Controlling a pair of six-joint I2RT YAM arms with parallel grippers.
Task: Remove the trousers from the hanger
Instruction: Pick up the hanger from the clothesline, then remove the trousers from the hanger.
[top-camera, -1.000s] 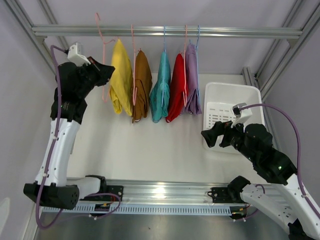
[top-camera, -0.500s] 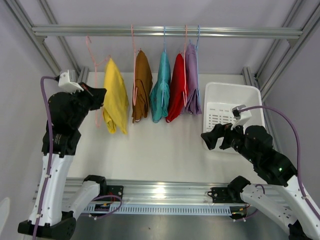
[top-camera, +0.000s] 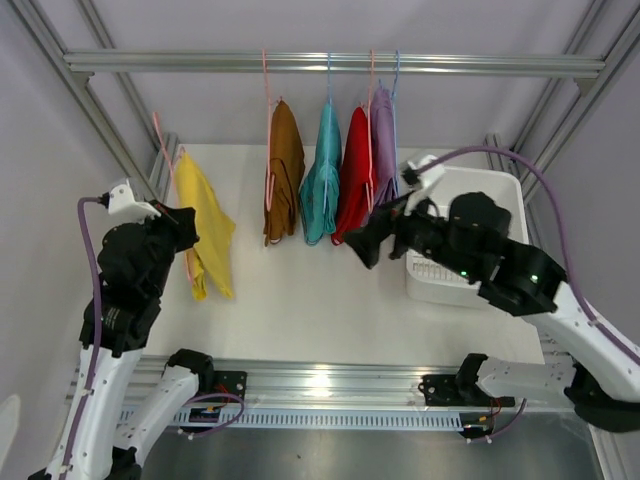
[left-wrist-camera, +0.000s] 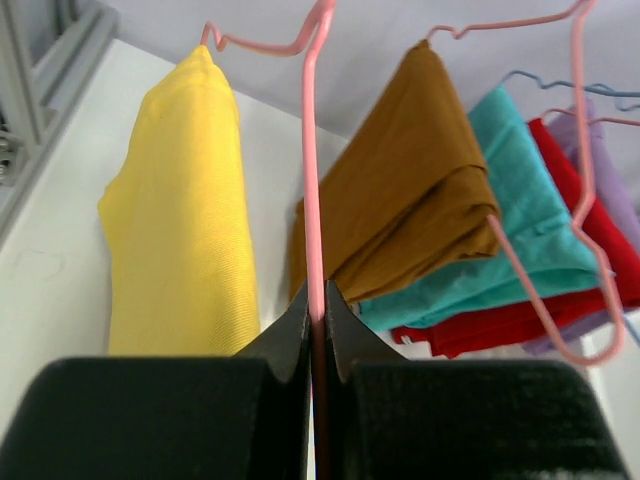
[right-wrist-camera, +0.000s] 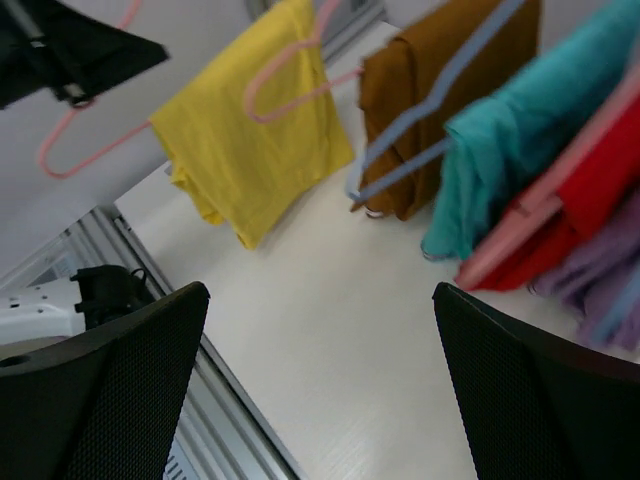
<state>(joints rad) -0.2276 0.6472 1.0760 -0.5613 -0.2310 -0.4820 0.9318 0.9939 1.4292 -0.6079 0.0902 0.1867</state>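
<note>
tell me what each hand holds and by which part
Left hand pinches the pink hanger by its wire, yellow trousers draped on it. Right hand is open, holding nothing.

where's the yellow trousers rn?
Top view, left side: yellow trousers hang on the pink hanger pinched by the left hand, left of the brown trousers.

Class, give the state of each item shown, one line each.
Yellow trousers: on the pink hanger, off the rail.
Brown trousers: on rail.
Teal trousers: on rail.
Red trousers: on rail.
Lavender trousers: on rail.
Left gripper: shut on the pink hanger.
Right gripper: open, empty.
</note>
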